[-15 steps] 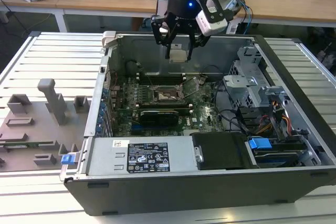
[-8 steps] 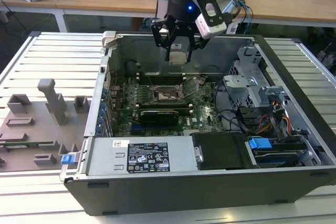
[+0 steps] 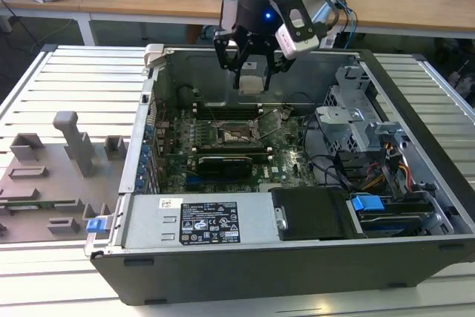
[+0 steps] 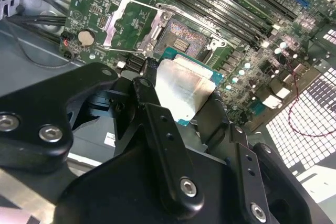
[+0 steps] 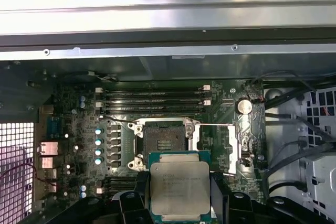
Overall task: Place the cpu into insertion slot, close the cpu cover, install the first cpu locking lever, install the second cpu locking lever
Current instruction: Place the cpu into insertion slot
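Note:
My gripper (image 3: 251, 64) hangs inside the open computer case, above the back of the green motherboard (image 3: 278, 172), and is shut on the cpu (image 3: 251, 79). In both wrist views the cpu (image 5: 179, 184) (image 4: 184, 85) shows its silvery top, with a black finger (image 5: 140, 183) on either side. The insertion slot (image 5: 164, 142) (image 4: 185, 38) (image 3: 236, 136) lies below, dark and bare. Beside the slot, the cpu cover (image 5: 233, 148) (image 4: 119, 22) is swung open. Thin wire levers (image 5: 118, 120) stand raised by the socket.
The case (image 3: 223, 224) lies on a slatted metal table. Long black memory slots (image 5: 152, 100) run behind the socket. A drive cage (image 3: 349, 120), cables and a blue clip (image 3: 367, 203) fill the exterior view's right. A grey fixture tray (image 3: 52, 176) sits at its left.

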`<state>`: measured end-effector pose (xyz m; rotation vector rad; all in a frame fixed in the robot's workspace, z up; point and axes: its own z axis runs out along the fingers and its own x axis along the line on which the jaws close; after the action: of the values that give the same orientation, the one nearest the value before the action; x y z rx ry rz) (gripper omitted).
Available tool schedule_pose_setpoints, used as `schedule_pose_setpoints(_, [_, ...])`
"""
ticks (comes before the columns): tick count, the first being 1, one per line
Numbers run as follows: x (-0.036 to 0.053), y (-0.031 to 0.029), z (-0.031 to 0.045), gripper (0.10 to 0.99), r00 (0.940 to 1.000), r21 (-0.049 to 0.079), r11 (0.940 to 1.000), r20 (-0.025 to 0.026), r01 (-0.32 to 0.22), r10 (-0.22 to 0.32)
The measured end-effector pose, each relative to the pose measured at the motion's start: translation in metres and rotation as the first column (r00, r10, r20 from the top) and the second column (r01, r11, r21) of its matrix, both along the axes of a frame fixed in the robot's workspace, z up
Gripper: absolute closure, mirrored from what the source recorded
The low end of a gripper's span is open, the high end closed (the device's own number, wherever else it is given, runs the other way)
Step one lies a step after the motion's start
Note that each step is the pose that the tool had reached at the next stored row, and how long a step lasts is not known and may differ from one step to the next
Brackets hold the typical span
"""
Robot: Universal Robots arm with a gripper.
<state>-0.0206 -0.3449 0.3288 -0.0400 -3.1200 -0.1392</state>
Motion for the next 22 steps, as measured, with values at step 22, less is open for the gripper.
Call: schedule_pose_setpoints(22, [0.0000, 0.0000, -0.0151, 0.541, 1.0000, 0.000, 1.0000, 0.0000, 0.000, 0.000])
